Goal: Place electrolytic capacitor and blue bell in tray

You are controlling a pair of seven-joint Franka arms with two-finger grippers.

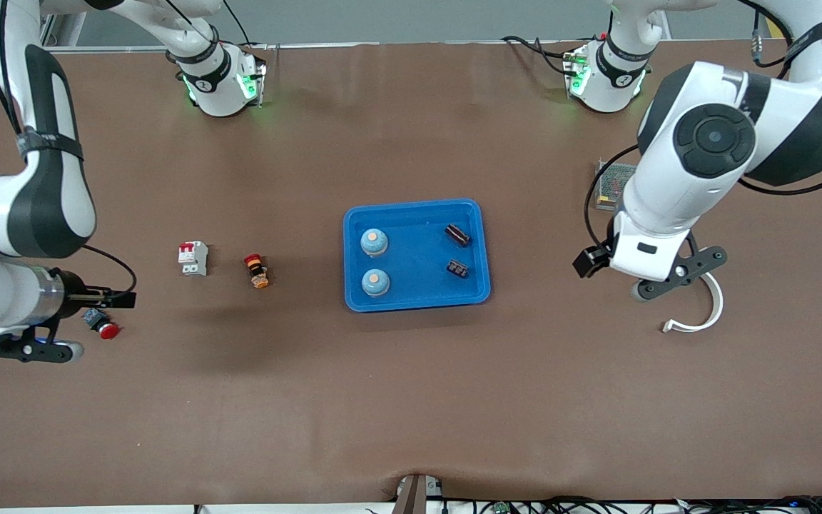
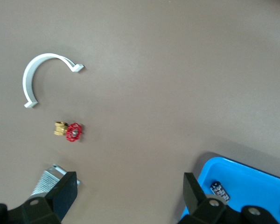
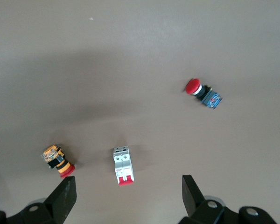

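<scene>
The bright-blue tray (image 1: pixel 417 251) lies mid-table. Two blue bells (image 1: pixel 374 241) (image 1: pixel 375 283) stand in it at the end toward the right arm. Two dark electrolytic capacitors (image 1: pixel 458 234) (image 1: pixel 458 268) lie in it at the end toward the left arm. My left gripper (image 2: pixel 129 198) is open and empty, over bare table between the tray and a mesh box. The tray's corner (image 2: pixel 256 184) and one capacitor (image 2: pixel 219 191) show in the left wrist view. My right gripper (image 3: pixel 128 198) is open and empty, over the table's right-arm end.
Near the left gripper lie a white curved clip (image 1: pixel 700 314), a brass valve with a red handle (image 2: pixel 68 131) and a grey mesh box (image 1: pixel 612 184). Toward the right arm lie a circuit breaker (image 1: pixel 193 258), an orange-black button (image 1: pixel 257 271) and a red push button (image 1: pixel 102 325).
</scene>
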